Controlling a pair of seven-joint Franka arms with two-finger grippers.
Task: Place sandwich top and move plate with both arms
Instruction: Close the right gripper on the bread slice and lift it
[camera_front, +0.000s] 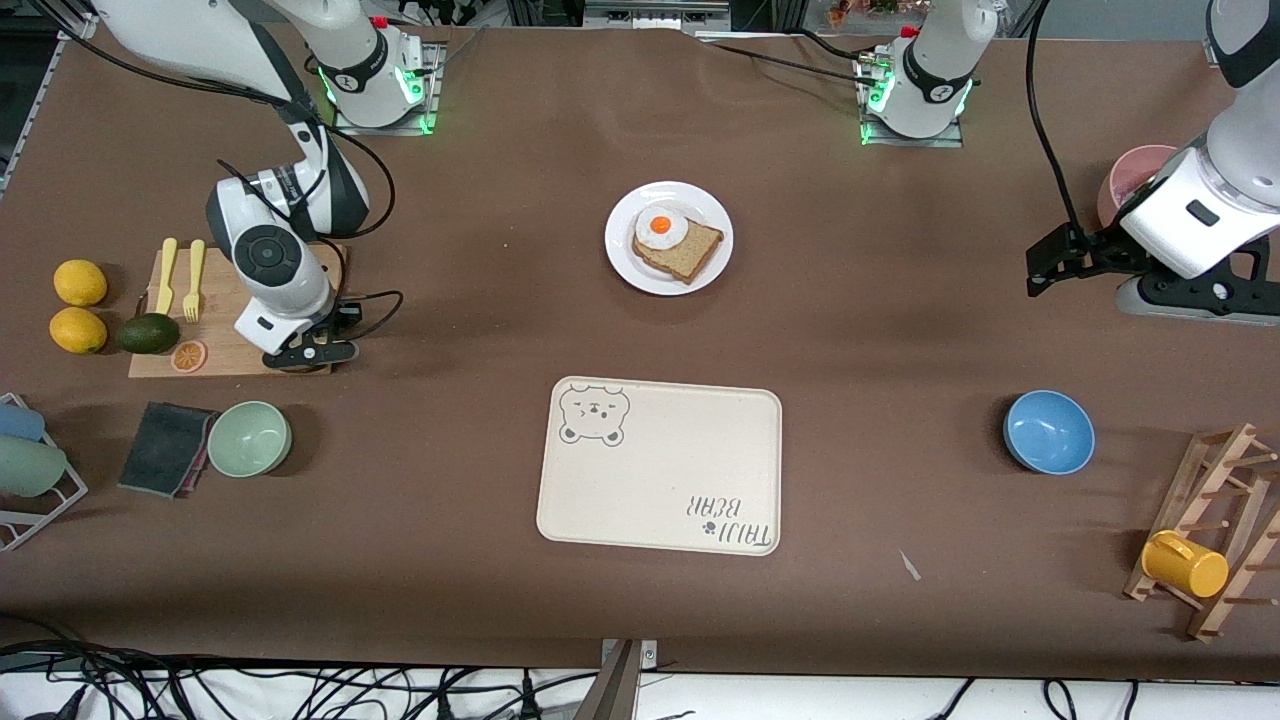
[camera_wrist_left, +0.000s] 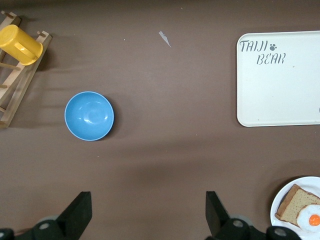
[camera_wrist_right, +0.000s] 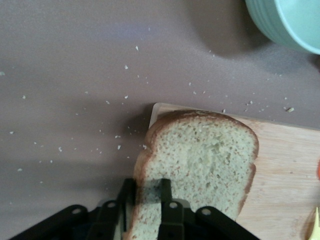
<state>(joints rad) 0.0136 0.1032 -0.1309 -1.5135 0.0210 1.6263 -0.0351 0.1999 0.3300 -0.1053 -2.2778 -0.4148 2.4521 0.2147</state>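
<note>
We see a brown table (camera_front: 900, 300). On it lie a plate (camera_front: 625, 265), tray (camera_front: 660, 470), two bowls (camera_front: 1048, 432), board (camera_front: 235, 355) and rack (camera_front: 1215, 530).

Speckled porous sandwich top (camera_wrist_right: 205, 160) on smooth wooden board (camera_wrist_right: 280, 175).

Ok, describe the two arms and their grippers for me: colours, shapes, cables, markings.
Both arms are white, rounded and jointed, with dark grey bands at the joints and black cables trailing along them. Green lights glow at each base. The right arm carries a round dark grey cap on one joint. The left gripper and right gripper are black, each with two fingers.
</note>
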